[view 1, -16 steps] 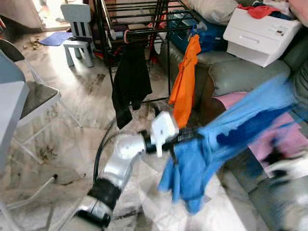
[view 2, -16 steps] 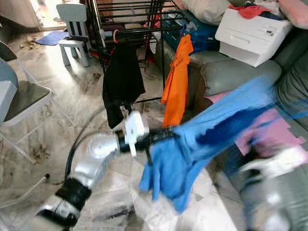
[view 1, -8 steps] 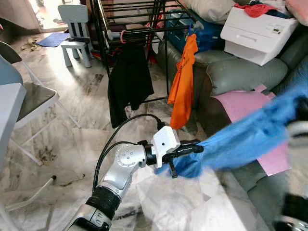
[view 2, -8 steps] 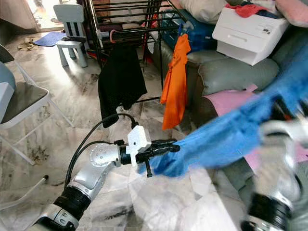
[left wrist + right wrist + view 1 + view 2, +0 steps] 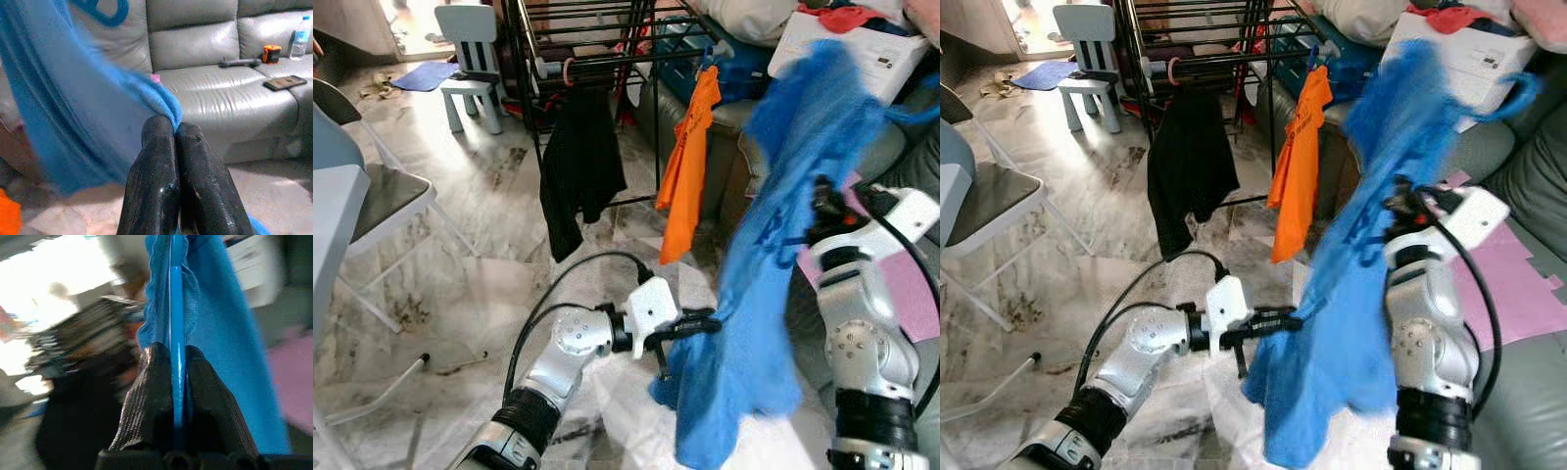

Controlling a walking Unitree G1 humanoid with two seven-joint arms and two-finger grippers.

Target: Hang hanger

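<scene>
A blue shirt [image 5: 773, 255] hangs on a blue hanger [image 5: 176, 308] in front of me. My right gripper [image 5: 172, 352] is shut on the hanger's bar and holds it up at chest height, right of the drying rack [image 5: 597, 59]. Lower down, my left gripper [image 5: 173, 128] is shut on a fold of the shirt's lower edge [image 5: 710, 318]. The black rack stands behind, with a black garment [image 5: 578, 166] and an orange shirt [image 5: 690, 166] hanging from it. The hanger's hook is blurred at the top right [image 5: 1518, 93].
A grey sofa [image 5: 901, 147] runs along the right, with a pink cloth [image 5: 915, 294] and a white box [image 5: 901, 49] on it. A folding chair [image 5: 382, 196] and a table corner [image 5: 328, 225] stand at the left. A small pale blue chair [image 5: 470, 49] stands far back.
My right arm has swung up and inward, lifting the hanger. The blue shirt went from stretched sideways to hanging upright. My left gripper has kept its hold on the lower edge.
</scene>
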